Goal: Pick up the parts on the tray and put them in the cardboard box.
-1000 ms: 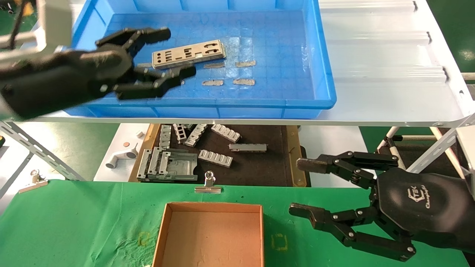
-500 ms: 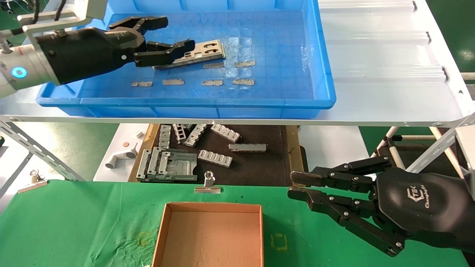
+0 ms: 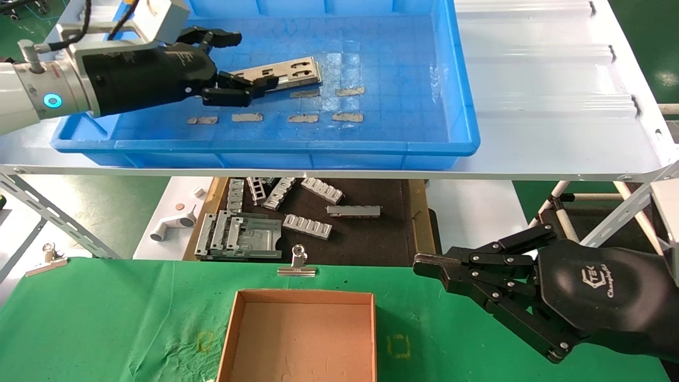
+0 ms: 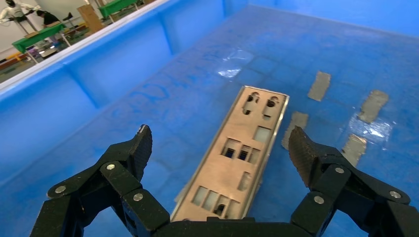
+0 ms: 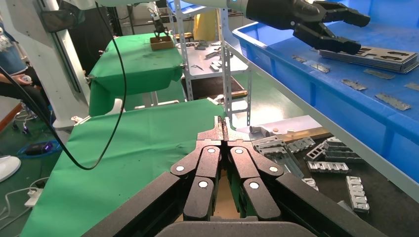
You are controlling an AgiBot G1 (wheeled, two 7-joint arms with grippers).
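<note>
Left wrist view: left gripper (image 4: 220,148), jaws spread wide and empty, straddles the parts (image 4: 237,163) lying flat in the tray (image 4: 123,54); their long axis runs straight ahead between the fingers. Right gripper (image 3: 424,263) rests closed, empty, beside the cardboard box (image 3: 302,334).

A: Where do the parts (image 3: 289,70) lie?

B: In the tray (image 3: 456,85), toward its far left part, on the upper shelf (image 3: 551,106). The left gripper (image 3: 245,62) straddles their left end, one finger on either side. Tape strips (image 3: 324,104) lie on the tray floor just nearer than the parts.

A: And below?

B: The cardboard box (image 3: 303,339) sits on the cloth-covered table (image 3: 106,318), nearest the robot. A binder clip (image 3: 298,263) stands at the table's far edge behind the box. The mat (image 3: 366,239) with the brackets (image 3: 307,225) lies beyond that, under the shelf.

A: The right gripper (image 3: 424,263)?

B: Right of the box, above the table's far edge.
</note>
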